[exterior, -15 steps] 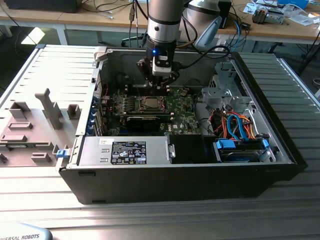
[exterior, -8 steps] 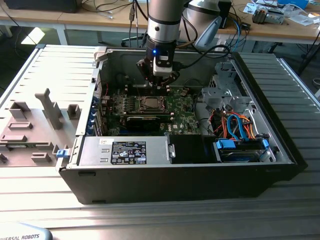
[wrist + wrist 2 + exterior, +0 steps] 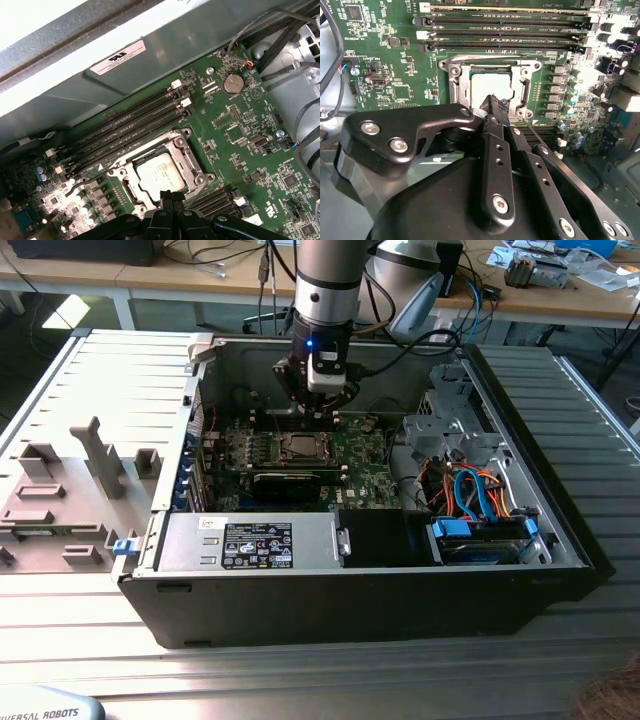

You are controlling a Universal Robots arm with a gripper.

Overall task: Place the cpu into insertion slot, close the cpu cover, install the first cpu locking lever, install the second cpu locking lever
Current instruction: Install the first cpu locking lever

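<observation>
End effector (image 3: 492, 102) is down inside the open PC case (image 3: 560, 510), fingers together, tips right at the edge of the insertion slot (image 3: 451, 71), nothing clamped between them. In the exterior view it (image 3: 318, 410) hangs just behind the socket. In the first wrist view the tips (image 3: 170, 196) sit at the socket frame's edge.

cpu (image 3: 490, 85) is seated in the insertion slot; silvery top visible in both wrist views (image 3: 159, 171). cpu cover (image 3: 530, 65) lies flat over it, chip showing through the square window.

A thin locking lever (image 3: 532, 131) runs diagonally off the socket corner right beside the fingertips. Can't tell if it's latched.

Four long memory slots (image 3: 135, 125) sit just beside the socket on the green motherboard (image 3: 240, 130), a coin battery (image 3: 232, 83) further off.

Exterior view: grey power supply (image 3: 250, 540) at the case's near side, blue drive cables (image 3: 480, 500) to the exterior view's right. Case rests on a ribbed metal surface (image 3: 120, 370), grey fixture blocks (image 3: 60, 490) on the exterior view's left.
</observation>
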